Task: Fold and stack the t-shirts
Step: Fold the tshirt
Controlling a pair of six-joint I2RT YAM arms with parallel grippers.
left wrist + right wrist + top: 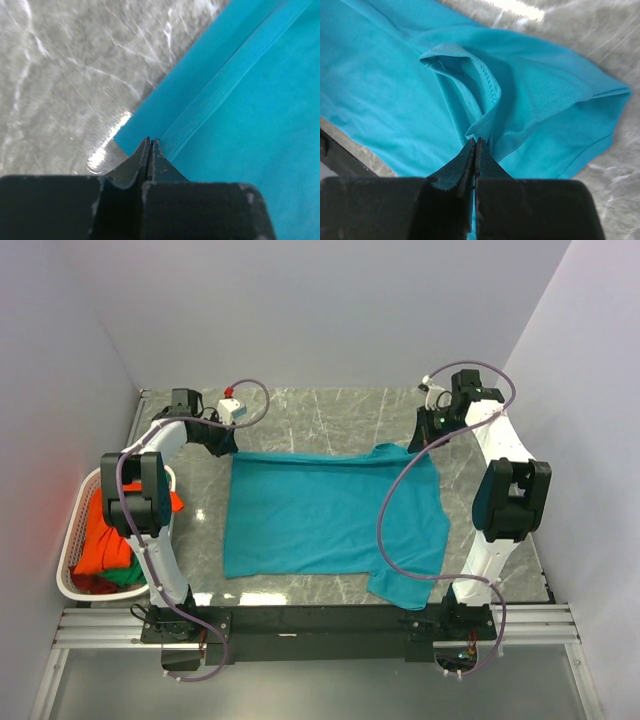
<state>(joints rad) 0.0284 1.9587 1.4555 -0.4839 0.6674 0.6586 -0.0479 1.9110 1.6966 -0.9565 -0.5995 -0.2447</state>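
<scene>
The teal t-shirt [320, 515] lies spread on the marble table, with its near right part hanging toward the front edge. My left gripper [225, 443] is at its far left corner. In the left wrist view the left gripper [149, 141] is shut on the hem corner of the teal cloth [250, 110]. My right gripper [418, 440] is at the far right corner. In the right wrist view the right gripper [475, 141] is shut on a raised fold of the shirt [530, 95] beside the collar. The orange t-shirt [100, 535] and the green t-shirt [125, 575] lie in the basket.
A white laundry basket [72, 540] stands off the table's left edge beside the left arm. A small white device with a red cap [232, 405] is mounted on the left arm's wrist. Grey walls close in the left, back and right sides.
</scene>
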